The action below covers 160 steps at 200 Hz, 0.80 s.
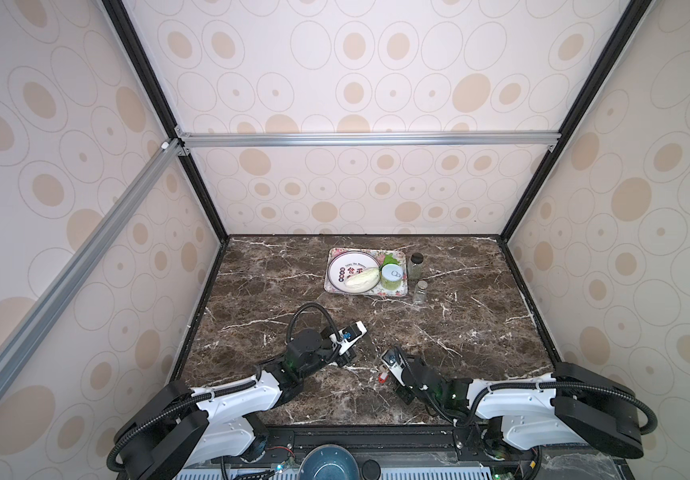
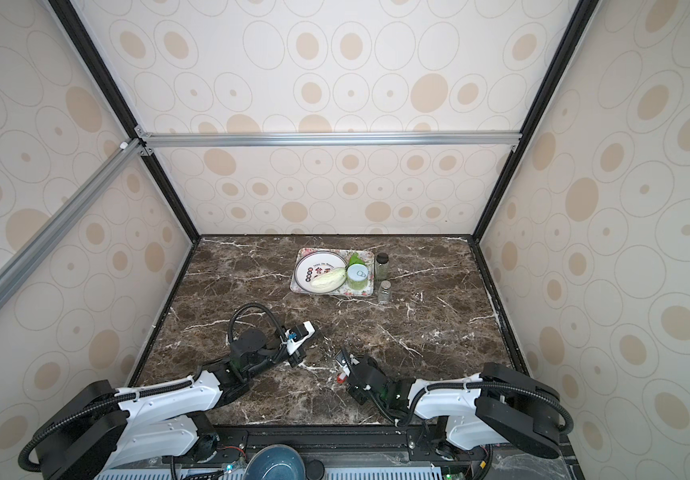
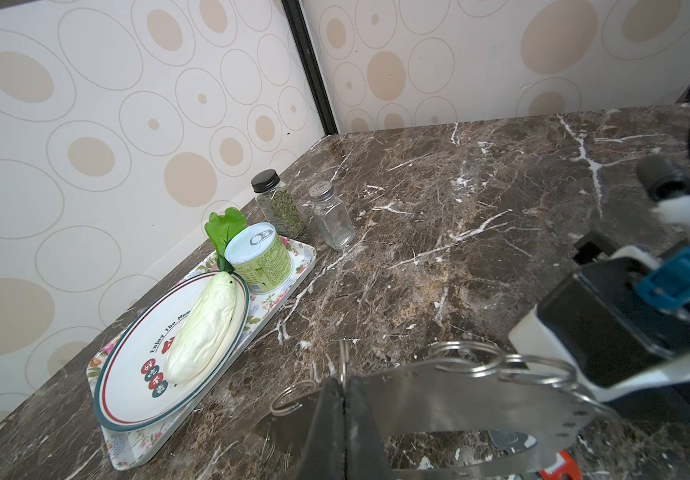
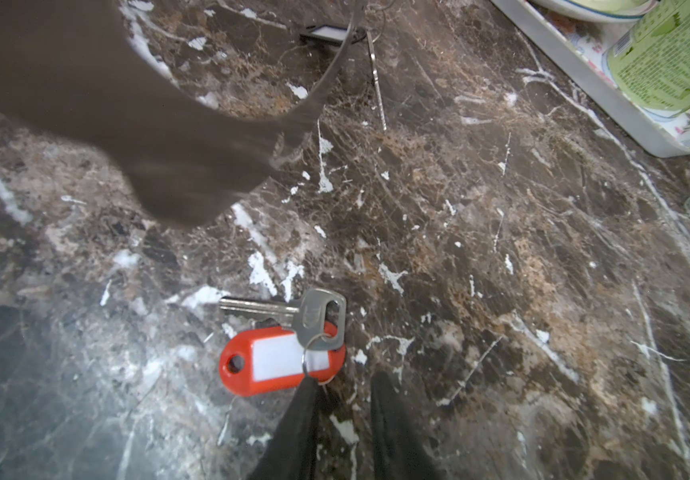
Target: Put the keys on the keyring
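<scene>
R fingers (image 4: 393, 424) at red-tag key (image 4: 276, 361); L fingers (image 3: 335, 424) shut on keyring (image 3: 438, 390).
R fingers narrowly apart, gripping nothing; key's split ring touches one tip. Key lies flat on counter (image 4: 501, 249), keyring held up above it; tag & blade parallel, long axis crosswise to R fingers, ring end nearest them. Best: pinch tag, keep ring free, lift twd a rim hole.

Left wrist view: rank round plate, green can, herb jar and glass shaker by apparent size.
1. Round plate, nearest the camera.
2. Green can.
3. Herb jar and glass shaker: too alike to rank.
</scene>
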### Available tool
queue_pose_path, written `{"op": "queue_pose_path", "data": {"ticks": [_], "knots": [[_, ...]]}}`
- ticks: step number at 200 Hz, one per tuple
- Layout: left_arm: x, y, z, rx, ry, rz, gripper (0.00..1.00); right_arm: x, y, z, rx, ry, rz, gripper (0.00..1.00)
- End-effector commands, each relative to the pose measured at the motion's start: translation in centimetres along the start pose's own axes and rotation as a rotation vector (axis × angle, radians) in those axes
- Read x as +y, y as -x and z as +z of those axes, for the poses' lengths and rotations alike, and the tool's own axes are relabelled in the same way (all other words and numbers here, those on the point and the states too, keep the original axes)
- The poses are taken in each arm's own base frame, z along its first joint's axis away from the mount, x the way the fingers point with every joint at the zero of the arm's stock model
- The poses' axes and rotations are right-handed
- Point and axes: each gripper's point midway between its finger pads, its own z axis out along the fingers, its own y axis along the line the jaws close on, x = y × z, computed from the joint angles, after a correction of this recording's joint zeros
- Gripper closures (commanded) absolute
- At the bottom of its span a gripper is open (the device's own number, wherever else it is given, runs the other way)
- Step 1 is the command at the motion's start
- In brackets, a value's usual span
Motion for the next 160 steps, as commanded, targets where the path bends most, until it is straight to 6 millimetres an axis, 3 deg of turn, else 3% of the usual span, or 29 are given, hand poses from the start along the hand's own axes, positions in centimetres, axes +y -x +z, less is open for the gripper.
{"op": "queue_pose_path", "data": {"ticks": [1,102,160], "knots": [[0.4,1.7,-0.1,-0.063,0.019,0.031,1.00,0.4,1.0,0.2,-0.017,0.005,-0.019,0.76],[0.3,1.5,0.0,-0.057,0.017,0.035,1.00,1.0,1.2,0.9,-0.010,0.012,-0.046,0.76],[0.4,1.4,0.0,-0.054,0.020,0.036,1.00,-0.2,1.2,1.0,-0.018,-0.060,-0.028,0.82]]}}
